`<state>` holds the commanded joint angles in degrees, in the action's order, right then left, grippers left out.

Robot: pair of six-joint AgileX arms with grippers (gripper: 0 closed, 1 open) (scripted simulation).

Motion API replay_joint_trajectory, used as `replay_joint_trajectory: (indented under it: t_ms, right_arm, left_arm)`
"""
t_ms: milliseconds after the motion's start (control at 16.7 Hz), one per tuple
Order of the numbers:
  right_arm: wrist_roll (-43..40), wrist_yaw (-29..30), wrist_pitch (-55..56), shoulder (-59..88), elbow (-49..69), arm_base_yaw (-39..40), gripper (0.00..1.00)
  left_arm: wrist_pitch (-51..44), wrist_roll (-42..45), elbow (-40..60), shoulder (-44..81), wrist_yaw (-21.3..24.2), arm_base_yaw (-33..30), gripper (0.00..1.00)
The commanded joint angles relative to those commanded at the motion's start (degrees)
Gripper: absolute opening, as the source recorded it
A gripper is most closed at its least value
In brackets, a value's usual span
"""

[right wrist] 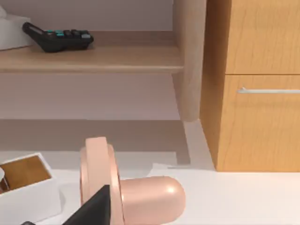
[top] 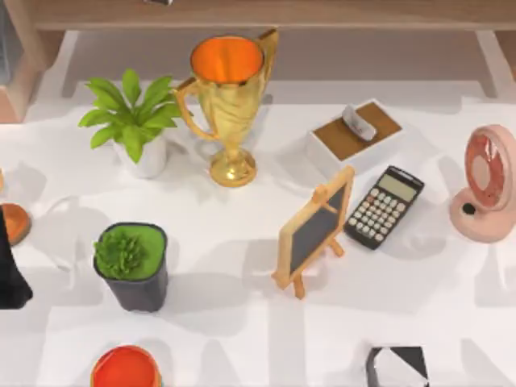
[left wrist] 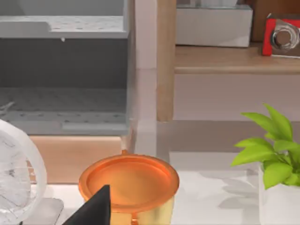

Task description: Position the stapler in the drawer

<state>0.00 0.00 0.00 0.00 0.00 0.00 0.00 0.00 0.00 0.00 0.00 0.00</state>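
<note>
Stapler (top: 358, 122): likely the black and white object at the front edge of the bench (top: 234, 234), right of centre.
Drawer (right wrist: 262, 126): wooden cabinet front with a silver bar handle, closed, seen in the right wrist view beside a wooden post.
Left end effector (top: 10, 270): dark shape at the left edge of the bench; whether its fingers are spread or pressed together cannot be told.
Right end effector (top: 397, 367): out of the top view, beyond its right edge near the pink fan; finger state cannot be told.
Trophy (top: 227, 101): gold cup with orange interior, upright, back centre.
Leafy plant (top: 133, 121): in a white pot, left of the trophy.
Dark pot (top: 133, 266): holds a green plant, front left.
Small chalkboard (top: 314, 230): on a wooden easel, centre.
Calculator (top: 384, 207): black, just right of the chalkboard.
Pink fan (top: 486, 184): at the right edge.
</note>
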Motion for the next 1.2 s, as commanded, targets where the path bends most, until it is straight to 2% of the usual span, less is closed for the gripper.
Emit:
replay_joint_trajectory:
  t_ms: [240, 480, 960, 1200]
  right_arm:
    - [-1.4, -0.4, 1.5, 1.6, 1.5, -0.6, 1.0]
    - [-9.5, -3.0, 10.3, 11.7, 9.9, -3.7, 1.0]
    - [-35.0, -10.1, 28.4, 54.9, 25.8, -10.4, 1.0]
    - [-45.8, -13.2, 36.5, 71.2, 33.2, -14.0, 1.0]
  left_arm:
    - [0.0, 0.0, 0.0, 0.0, 0.0, 0.0, 1.0]
    - [0.0, 0.0, 0.0, 0.0, 0.0, 0.0, 1.0]
    - [0.0, 0.0, 0.0, 0.0, 0.0, 0.0, 1.0]
    - [0.0, 0.0, 0.0, 0.0, 0.0, 0.0, 1.0]
